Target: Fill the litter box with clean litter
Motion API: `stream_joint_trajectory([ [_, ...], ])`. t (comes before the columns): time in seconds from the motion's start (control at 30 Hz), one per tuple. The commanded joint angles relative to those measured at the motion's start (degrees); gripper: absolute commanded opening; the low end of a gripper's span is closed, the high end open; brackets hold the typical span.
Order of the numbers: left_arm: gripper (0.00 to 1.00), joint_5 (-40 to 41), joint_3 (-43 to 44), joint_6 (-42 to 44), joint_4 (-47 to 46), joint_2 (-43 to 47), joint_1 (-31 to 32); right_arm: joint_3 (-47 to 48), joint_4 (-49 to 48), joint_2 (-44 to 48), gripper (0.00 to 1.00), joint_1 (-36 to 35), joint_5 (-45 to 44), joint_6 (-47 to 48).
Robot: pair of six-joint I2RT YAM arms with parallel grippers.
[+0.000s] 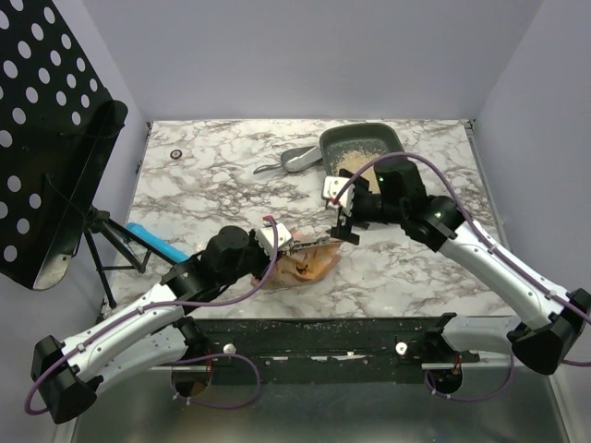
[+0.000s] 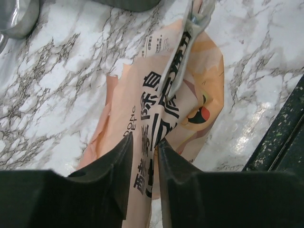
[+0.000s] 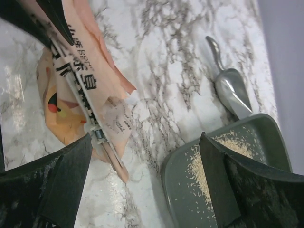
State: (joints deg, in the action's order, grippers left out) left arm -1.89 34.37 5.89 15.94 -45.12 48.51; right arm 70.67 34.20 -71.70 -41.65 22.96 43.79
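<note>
Judging from how things lie, we take the step in hand to be the handling of the bag (image 1: 309, 266), which lies flat on the marble table (image 1: 222, 175) between the two arms, a grey clip (image 2: 183, 52) across it. The right gripper (image 3: 145, 137) hangs above the clip end with its jaws spread wide and nothing between them. The left gripper (image 2: 145, 140) shows only a narrow slit over the bag's printed face, and we cannot tell whether it pinches the film. The litter box (image 1: 392, 138) sits at the back of the table, a little right of the middle, a grey scoop (image 1: 300, 160) just beside it. It holds only a small patch of clean litter (image 3: 232, 142) with loose grains around it, so we judge it far from full. More filling would call for taking the clip off and tipping the bag over the box.
</note>
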Motion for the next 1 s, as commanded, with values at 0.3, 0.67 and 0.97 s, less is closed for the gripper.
stream_joint_trajectory([
  [0.3, 0.99, 4.8, 15.3, -0.4, 3.0, 3.2, -0.1, -2.4, -12.2, 12.2, 1.00, -0.4, -27.4, -41.7],
  [0.67, 0.99, 12.9, 23.4, -7.1, 2.1, -0.7, 0.0, -9.8, -16.1, 24.3, 1.00, -0.4, -49.1, -60.7],
  [0.97, 0.99, 17.2, 21.2, -4.0, -2.2, -2.1, 0.0, -18.1, -24.0, 35.3, 1.00, -0.4, -48.4, -57.0],
])
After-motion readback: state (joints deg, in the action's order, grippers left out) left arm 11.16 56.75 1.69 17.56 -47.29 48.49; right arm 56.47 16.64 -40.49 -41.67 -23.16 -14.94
